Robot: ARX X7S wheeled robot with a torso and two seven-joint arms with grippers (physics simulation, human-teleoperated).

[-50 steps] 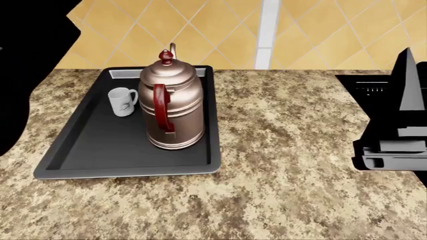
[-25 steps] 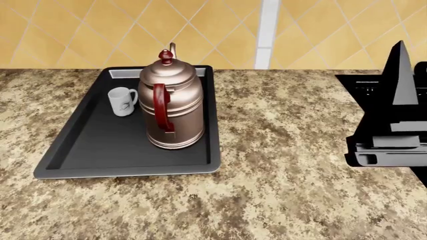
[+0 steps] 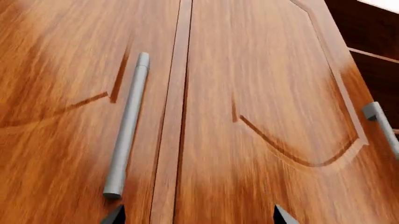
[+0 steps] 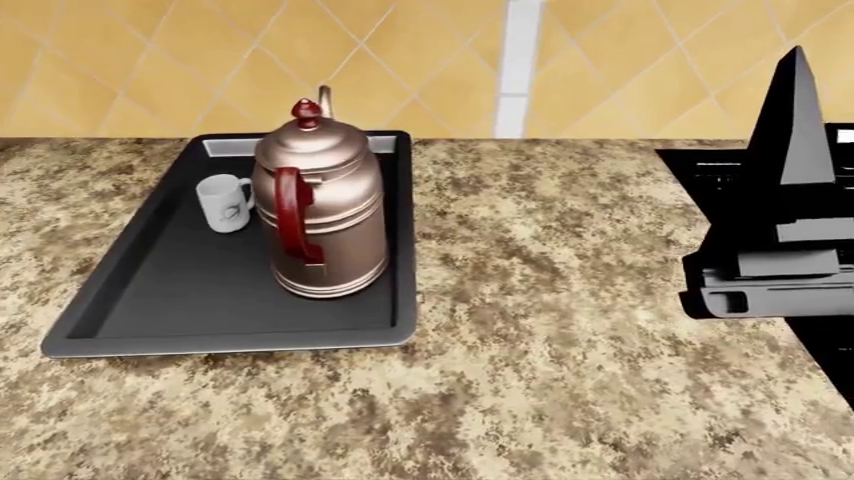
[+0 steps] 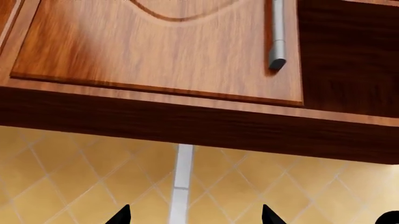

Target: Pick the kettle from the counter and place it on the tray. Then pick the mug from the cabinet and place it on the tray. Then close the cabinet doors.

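Observation:
The copper kettle (image 4: 320, 215) with its red handle stands upright on the dark grey tray (image 4: 174, 300) on the granite counter (image 4: 561, 330). The white mug (image 4: 224, 203) stands on the tray beside the kettle, apart from it. My left gripper (image 3: 198, 217) is open and empty, close in front of two wooden cabinet doors (image 3: 262, 107) that look shut. My right gripper (image 5: 195, 215) is open and empty, pointing up below the cabinet, where a dark opening (image 5: 349, 56) shows beside a door (image 5: 156, 42). My right arm (image 4: 781, 250) is raised at the right of the head view.
A bar handle (image 3: 128, 126) is on the left door and another (image 3: 380, 123) at the right door's edge, with dark shelves (image 3: 374, 42) beyond. A door handle (image 5: 276, 37) shows in the right wrist view. A yellow tiled wall (image 4: 400, 70) backs the counter. A black panel (image 4: 707, 170) lies at the right.
My left arm's dark shape has left the head view. The head view has shifted, so the tray sits further left in it. My right arm has shifted slightly left and up.

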